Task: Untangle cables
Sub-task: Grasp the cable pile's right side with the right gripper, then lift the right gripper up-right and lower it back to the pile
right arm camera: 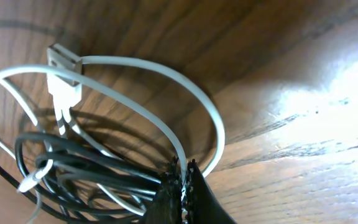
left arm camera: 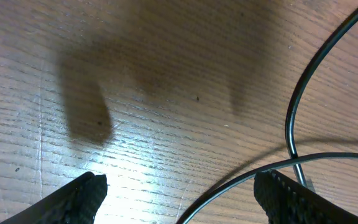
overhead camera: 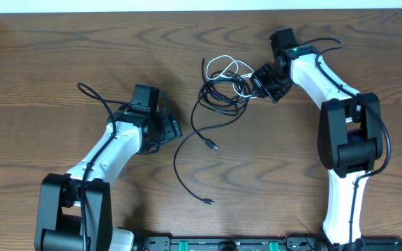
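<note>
Several cables tangled; right end effector at tangle's right edge, tips together, apparently pinching white strand. Left end effector left of tangle, apart, empty. Draw strand slowly outward; ease off if black loops drag.

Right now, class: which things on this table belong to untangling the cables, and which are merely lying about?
Belong to the job: tangled coil of thin black cords; thin white cable with a flat plug; right claw, shut on that white cable; open left claw.
Just there: brown wooden table; black base rail with green tabs.
</note>
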Controlling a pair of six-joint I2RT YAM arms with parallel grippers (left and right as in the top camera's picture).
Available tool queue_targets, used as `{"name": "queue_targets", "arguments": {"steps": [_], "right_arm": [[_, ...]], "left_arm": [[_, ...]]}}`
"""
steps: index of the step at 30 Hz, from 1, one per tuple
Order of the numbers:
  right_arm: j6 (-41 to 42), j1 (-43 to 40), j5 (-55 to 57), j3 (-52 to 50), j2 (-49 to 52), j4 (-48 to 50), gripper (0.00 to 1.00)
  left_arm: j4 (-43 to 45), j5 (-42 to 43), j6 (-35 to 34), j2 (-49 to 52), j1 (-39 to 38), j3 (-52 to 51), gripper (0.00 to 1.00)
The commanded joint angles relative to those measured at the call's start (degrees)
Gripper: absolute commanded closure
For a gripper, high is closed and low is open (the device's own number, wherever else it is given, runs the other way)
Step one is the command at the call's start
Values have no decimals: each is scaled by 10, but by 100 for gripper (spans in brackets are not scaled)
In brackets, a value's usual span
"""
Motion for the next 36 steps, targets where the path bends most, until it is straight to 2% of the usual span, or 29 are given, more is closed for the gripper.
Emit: {"name": "queue_targets", "arguments": {"steps": [1, 16, 24, 25, 26, 27, 28, 29, 32, 36], "right_arm": [[-70, -3, 11, -5, -73, 0, 98], [-219, -3, 61, -5, -225, -11, 99], [-293, -6, 71, -5, -274, 1, 98], [-288, -6, 71, -5, -274, -11, 99], [-263, -6, 71, -5, -274, -33, 93], [-229, -5, 72, -6, -271, -57, 73], [-195, -3, 71, -9, -266, -79, 57], [-167, -1, 72, -12, -259, -95, 54], [-130, 10, 72, -32, -236, -97, 71], [-35, 24, 71, -68, -202, -74, 74]], "left_arm": [[-2, -8, 1, 3, 2, -2, 17], [-2, -8, 1, 3, 2, -2, 18], [-2, -8, 1, 3, 2, -2, 17], [-2, -8, 1, 3, 2, -2, 18], [-2, -8, 1, 3, 2, -2, 18], [-2, -8, 1, 3, 2, -2, 18], [-2, -8, 1, 3, 2, -2, 17], [-2, -8, 1, 3, 2, -2, 18], [-2, -8, 1, 3, 2, -2, 18], [-2, -8, 1, 3, 2, -2, 18]]}}
